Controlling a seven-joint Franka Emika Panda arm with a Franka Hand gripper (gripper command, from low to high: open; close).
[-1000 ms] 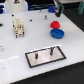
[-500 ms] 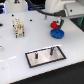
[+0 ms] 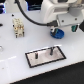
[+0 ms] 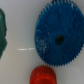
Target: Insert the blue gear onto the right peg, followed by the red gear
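**Arm over blue gear, no grasp yet**

Arm sits high at the far right of the exterior view, w/ the gripper (image 3: 59, 31) low over the blue gear (image 3: 58, 34), which lies flat on the white table (image 3: 15, 57). Probably lined up for a top-down pick, since blue goes on first. Fingers show in both views, spread apart, so the jaws are open. Nothing looks lifted.

Wrist view looks straight down: blue gear (image 4: 58, 39) fills most of the frame, centre hole clear, teeth sharp round the rim. Flat lie + hole up suits a drop onto a pin. Red gear (image 4: 42, 75) is just beside it, apart, not touching. It's mostly hidden in the exterior view. A dark green gripper finger pokes in at the frame edge.

Plate (image 3: 46, 55) lies nearer the camera, well apart from the gears, left of the arm. The right peg (image 3: 51, 51) stands upright and bare, so neither insert is done.

Counts:
- blue gear: 1
- red gear: 1
- pegs on plate: 2
- beige block (image 3: 18, 27), far left: 1
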